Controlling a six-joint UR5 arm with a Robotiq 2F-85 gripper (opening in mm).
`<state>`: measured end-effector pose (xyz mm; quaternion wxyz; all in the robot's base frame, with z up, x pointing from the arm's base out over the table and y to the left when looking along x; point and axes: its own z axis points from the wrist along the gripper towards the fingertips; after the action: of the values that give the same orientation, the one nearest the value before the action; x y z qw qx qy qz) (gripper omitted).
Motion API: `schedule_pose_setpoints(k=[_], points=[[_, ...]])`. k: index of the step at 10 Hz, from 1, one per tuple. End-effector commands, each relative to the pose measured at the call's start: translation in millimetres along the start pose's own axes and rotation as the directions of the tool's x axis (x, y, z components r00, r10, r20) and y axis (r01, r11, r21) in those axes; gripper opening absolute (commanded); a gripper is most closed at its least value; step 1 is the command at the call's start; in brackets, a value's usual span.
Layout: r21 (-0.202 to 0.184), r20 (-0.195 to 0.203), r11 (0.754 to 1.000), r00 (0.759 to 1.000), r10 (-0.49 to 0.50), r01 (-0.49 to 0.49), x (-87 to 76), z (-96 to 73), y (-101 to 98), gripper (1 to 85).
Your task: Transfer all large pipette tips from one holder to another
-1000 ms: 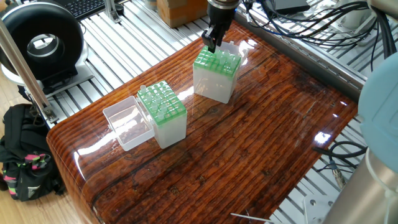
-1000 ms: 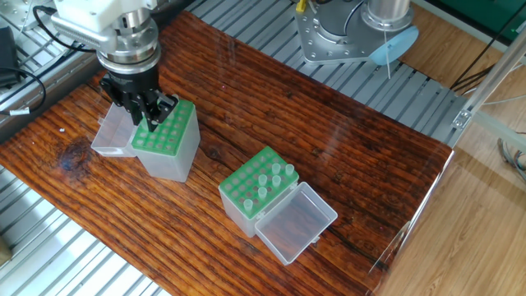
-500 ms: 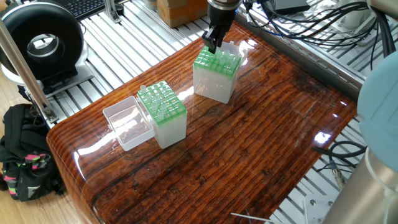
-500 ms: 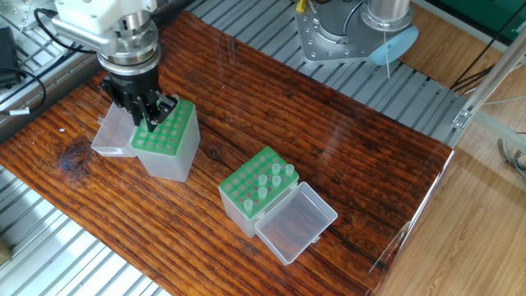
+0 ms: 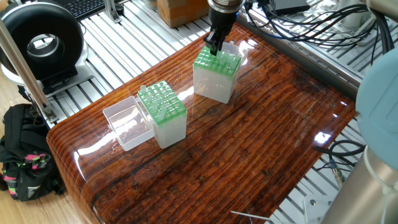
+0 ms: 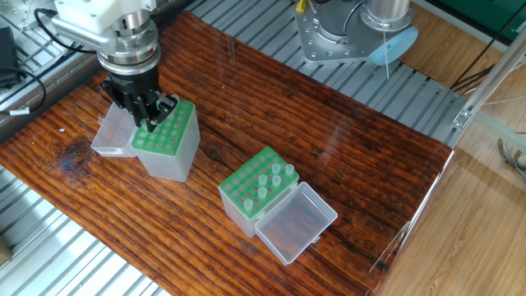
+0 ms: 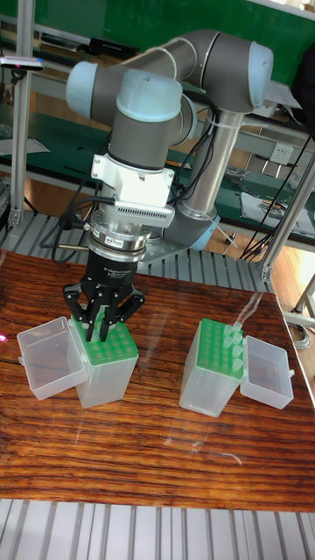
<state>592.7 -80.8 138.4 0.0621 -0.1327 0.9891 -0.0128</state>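
Green grids top both tip boxes on the glossy wooden table (image 6: 345, 156). My gripper (image 6: 150, 121) hangs straight down over the box near the table's far-left corner in the other fixed view (image 6: 167, 140), its fingertips (image 7: 101, 325) drawn close together and down at the grid's corner. Whether they pinch a tip there I cannot tell; a whitish tip shows between them. That box's clear lid (image 6: 111, 136) is hinged open, touching its side, and its grid still holds a few whitish tips by the gripper.

Well apart, nearer the table's middle, stands the second box (image 6: 251, 193), with its own clear lid (image 6: 296, 220) folded out flat and bare inside. More large pipette tips (image 6: 272, 177) sit upright in this grid, a small cluster of whitish tops along the side next to the lid; the remaining holes are open.
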Motion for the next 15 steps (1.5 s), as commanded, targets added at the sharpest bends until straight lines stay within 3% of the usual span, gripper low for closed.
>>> schedule_pose_setpoints(k=[1,5,11,15], points=[[-0.01,0.01,1.0,1.0,0.002,-0.002,-2.6,-1.5,-0.5,26.0],[-0.018,0.016,1.0,1.0,0.003,-0.003,-5.0,1.5,1.6,24.7],[-0.005,0.003,1.0,1.0,0.03,-0.03,-2.0,-1.7,-1.3,1.0],[-0.012,-0.002,0.999,1.0,0.029,-0.029,-2.0,-9.9,3.5,1.0]])
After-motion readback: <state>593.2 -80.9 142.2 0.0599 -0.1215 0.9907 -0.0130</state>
